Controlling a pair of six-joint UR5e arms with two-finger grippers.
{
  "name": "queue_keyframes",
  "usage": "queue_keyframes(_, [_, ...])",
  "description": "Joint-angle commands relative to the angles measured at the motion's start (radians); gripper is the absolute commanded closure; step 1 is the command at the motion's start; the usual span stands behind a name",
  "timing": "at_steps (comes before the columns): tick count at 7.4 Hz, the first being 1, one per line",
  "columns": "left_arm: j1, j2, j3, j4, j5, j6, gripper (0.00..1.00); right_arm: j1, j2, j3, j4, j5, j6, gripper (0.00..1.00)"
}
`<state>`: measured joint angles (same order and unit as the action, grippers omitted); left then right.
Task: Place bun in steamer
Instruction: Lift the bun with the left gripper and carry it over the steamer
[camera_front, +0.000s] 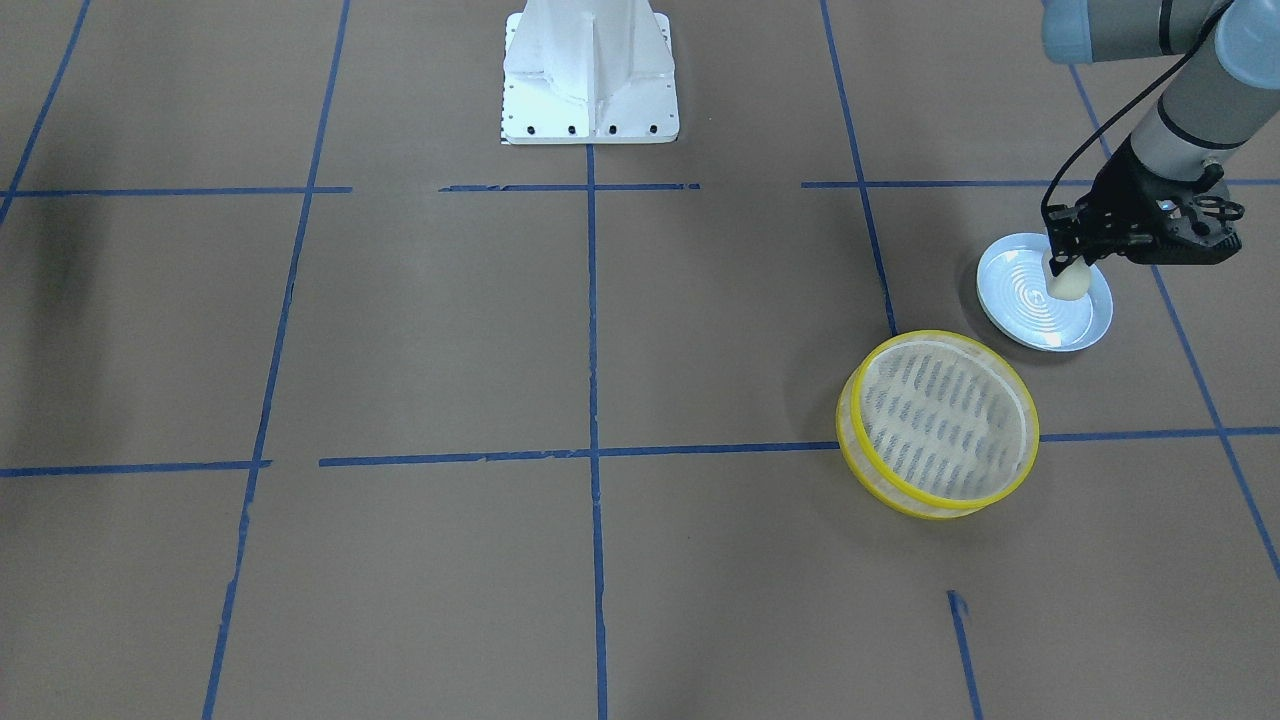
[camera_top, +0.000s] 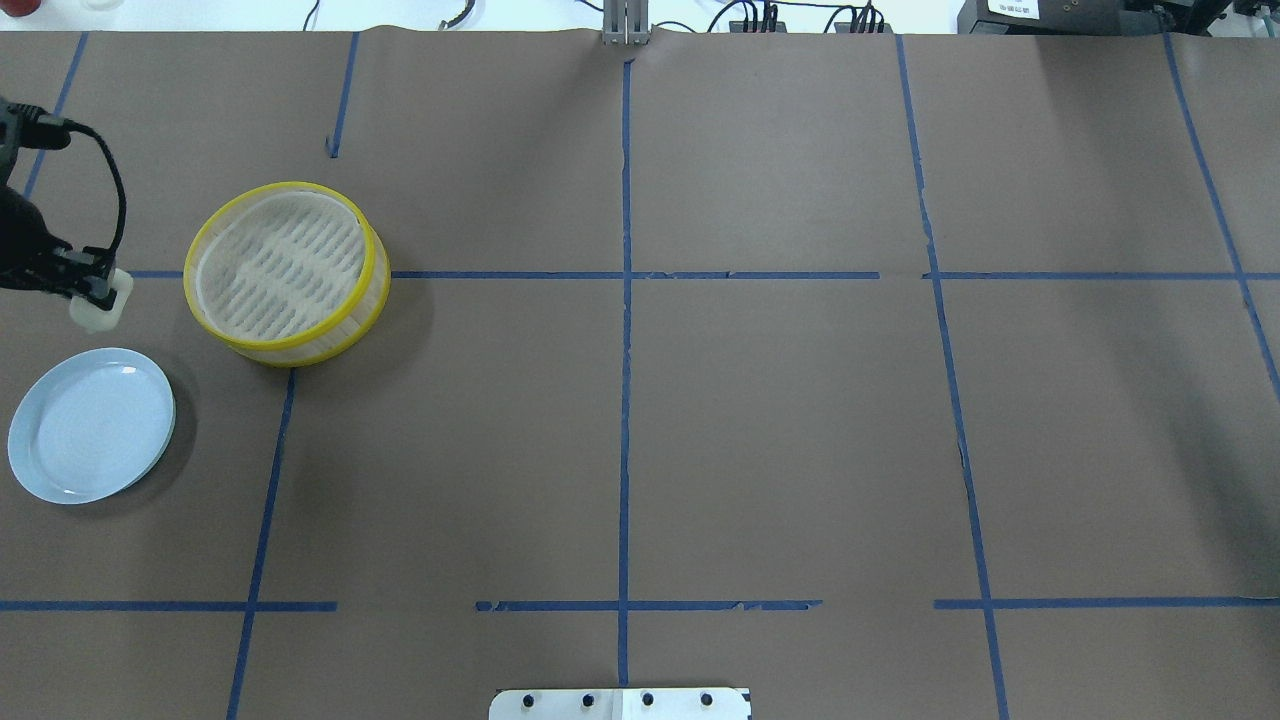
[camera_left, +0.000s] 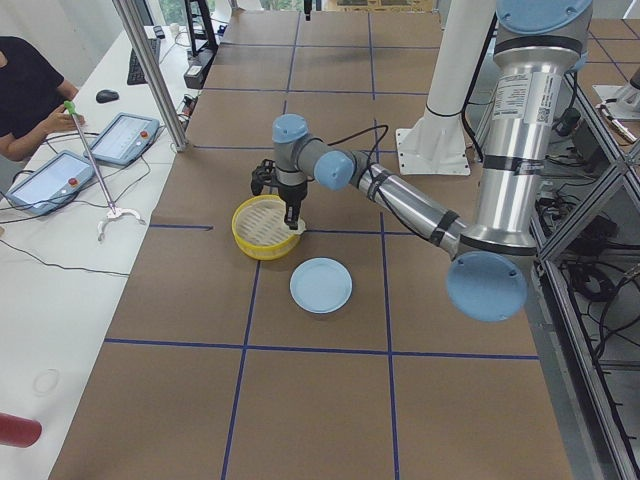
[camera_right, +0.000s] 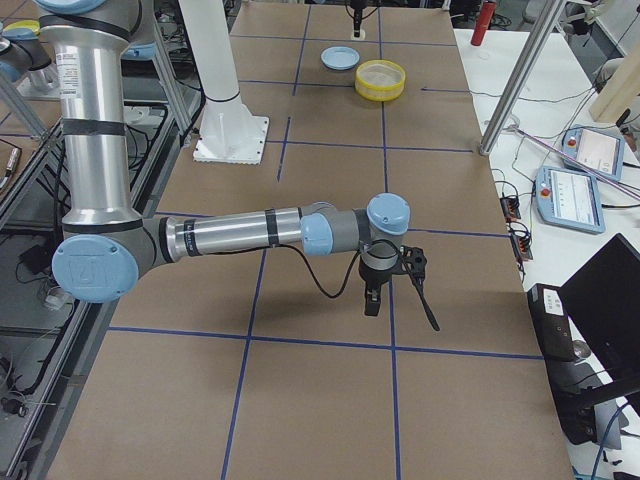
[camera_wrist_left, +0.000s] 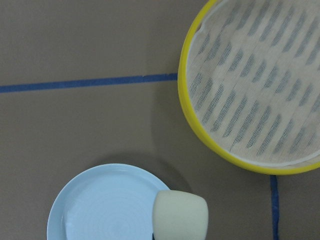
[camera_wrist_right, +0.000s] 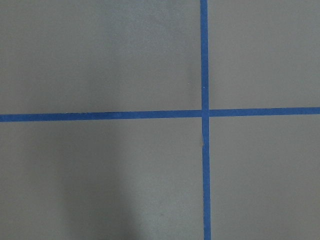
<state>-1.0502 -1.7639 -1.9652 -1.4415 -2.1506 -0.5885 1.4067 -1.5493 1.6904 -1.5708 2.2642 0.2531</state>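
At the table's left end, item: bun (camera_top: 100, 308), small, cream, likely light and soft. My left gripper (camera_top: 97, 290) pinches its upper sides, holding it aloft between plate (camera_top: 90, 425) and steamer (camera_top: 300, 350). Grip gently, since a squeeze may dent it. Right gripper (camera_right: 372, 300): I cannot tell its finger state

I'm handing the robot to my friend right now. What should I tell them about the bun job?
Left end effector: shut on the small cream-white rounded bun, held up off the table, beside the basket.
Right end effector: over bare table far from the job; I cannot tell whether it is open or shut.
Round yellow-rimmed steamer basket: empty.
Pale blue ridged plate: empty.
Done: bun grasped and lifted.
Left: carry it over the basket, lower it, let go.
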Motion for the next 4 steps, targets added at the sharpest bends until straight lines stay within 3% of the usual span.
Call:
queue_keyframes(1, [0.001,-0.193,0.118,0.064,-0.006,0.003,0.73,0.0,0.0,0.0,0.0,0.0,0.0,0.0])
queue_keyframes(2, [0.022,-0.266,0.212,0.052,-0.012,-0.023,0.72,-0.002,0.0,0.0,0.0,0.0,0.0,0.0])
queue_keyframes(4, [0.071,-0.276,0.296,-0.084,-0.011,-0.084,0.72,0.0,0.0,0.0,0.0,0.0,0.0,0.0])
